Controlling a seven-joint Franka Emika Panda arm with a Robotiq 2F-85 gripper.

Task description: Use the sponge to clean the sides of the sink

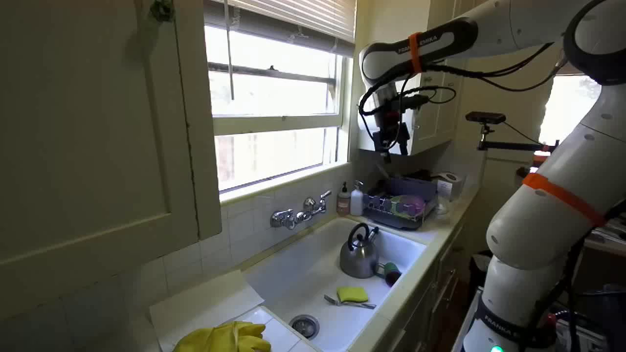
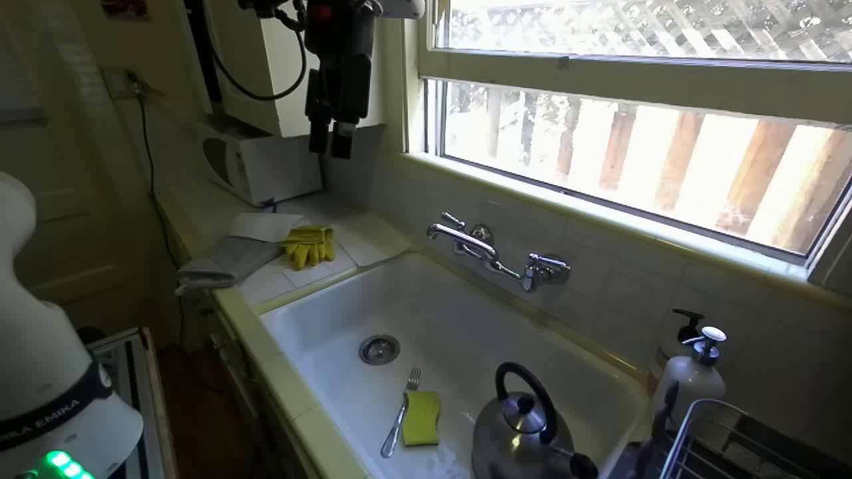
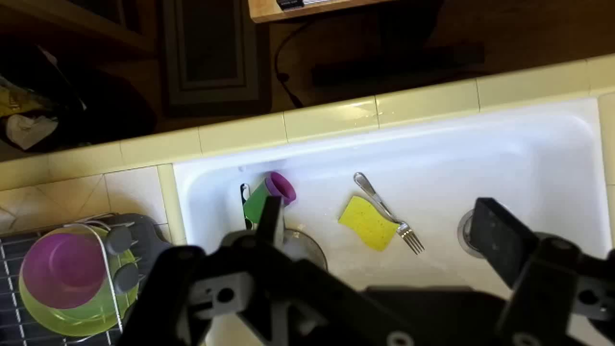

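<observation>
The yellow sponge (image 1: 352,294) lies flat on the floor of the white sink (image 1: 281,281). It also shows in an exterior view (image 2: 421,418) and in the wrist view (image 3: 368,223). A metal fork (image 3: 372,191) lies along one edge of the sponge, touching or very near it. My gripper (image 1: 395,154) is high above the sink, well apart from the sponge; it also shows in an exterior view (image 2: 331,148). In the wrist view my gripper (image 3: 379,206) has its fingers wide apart with nothing between them, and the sponge shows far below in the gap.
A steel kettle (image 2: 522,439) stands in the sink, beside a tipped green cup (image 3: 257,202) and purple cup (image 3: 281,187). The faucet (image 2: 476,239) juts from the wall. A dish rack (image 1: 401,195), soap bottle (image 1: 357,201) and yellow gloves (image 2: 307,247) stand or lie around the sink.
</observation>
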